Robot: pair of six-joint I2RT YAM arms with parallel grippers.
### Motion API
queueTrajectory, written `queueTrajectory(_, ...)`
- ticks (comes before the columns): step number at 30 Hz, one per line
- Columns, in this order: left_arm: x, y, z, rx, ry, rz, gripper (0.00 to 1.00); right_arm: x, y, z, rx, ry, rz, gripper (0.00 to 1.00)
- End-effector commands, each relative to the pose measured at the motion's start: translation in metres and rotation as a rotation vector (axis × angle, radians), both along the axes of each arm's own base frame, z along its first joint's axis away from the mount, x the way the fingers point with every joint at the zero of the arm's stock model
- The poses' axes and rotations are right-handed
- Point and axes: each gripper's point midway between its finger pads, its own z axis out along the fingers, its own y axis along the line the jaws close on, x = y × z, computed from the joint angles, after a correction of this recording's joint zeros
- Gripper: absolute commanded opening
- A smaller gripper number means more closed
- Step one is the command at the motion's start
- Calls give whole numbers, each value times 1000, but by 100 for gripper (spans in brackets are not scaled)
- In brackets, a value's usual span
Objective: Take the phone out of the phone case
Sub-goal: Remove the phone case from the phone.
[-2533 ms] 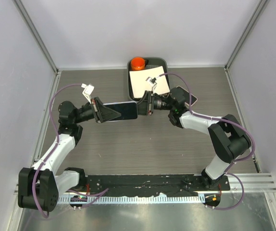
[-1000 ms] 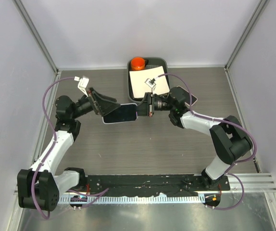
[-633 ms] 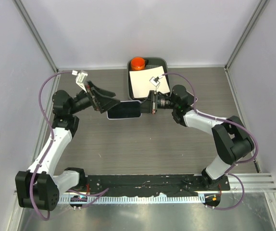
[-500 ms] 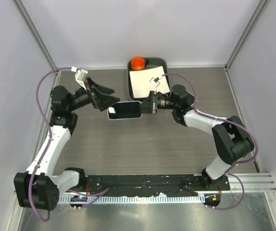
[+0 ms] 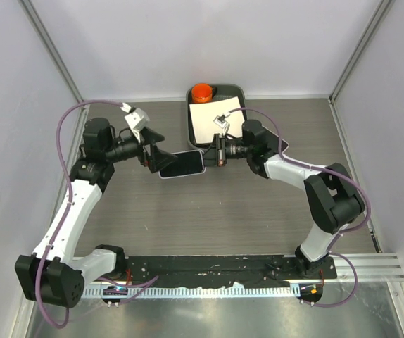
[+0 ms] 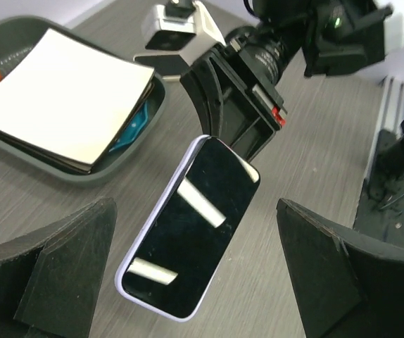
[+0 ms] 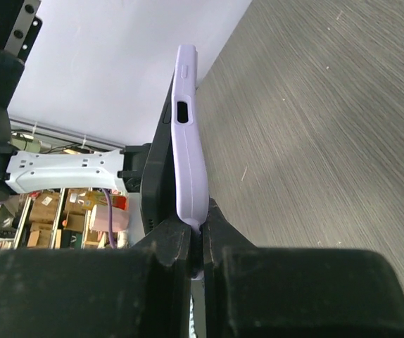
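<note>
Left wrist: phone (image 6: 188,227) now off fingers (image 6: 55,271)

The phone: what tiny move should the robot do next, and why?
Probably close the left gripper on the free end of the phone. It is open, one finger each side, not touching. The right gripper pinches the other end, and the purple case is still on.

A grey wood-grain tabletop (image 5: 209,218) sits enclosed by plain pale walls (image 5: 188,42) on its far, left and right edges, with a metal rail (image 5: 371,262) along its near edge.
</note>
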Motion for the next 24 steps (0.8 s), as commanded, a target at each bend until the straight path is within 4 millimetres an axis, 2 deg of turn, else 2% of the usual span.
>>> queueTrajectory(1, -2, -2, -13, 187, -143, -39, 100, -1, 13, 15, -7, -91, 59, 1)
queueTrajectory(8, -12, -14, -46, 355, -169, -91, 100, -21, 30, 3, -27, -55, 159, 1)
queueTrajectory(18, -18, -21, -83, 474, -189, -138, 100, -28, 34, 6, -25, -53, 191, 1)
queueTrajectory(24, -26, -26, -95, 485, -181, -183, 100, -27, 34, 7, -23, -58, 193, 1)
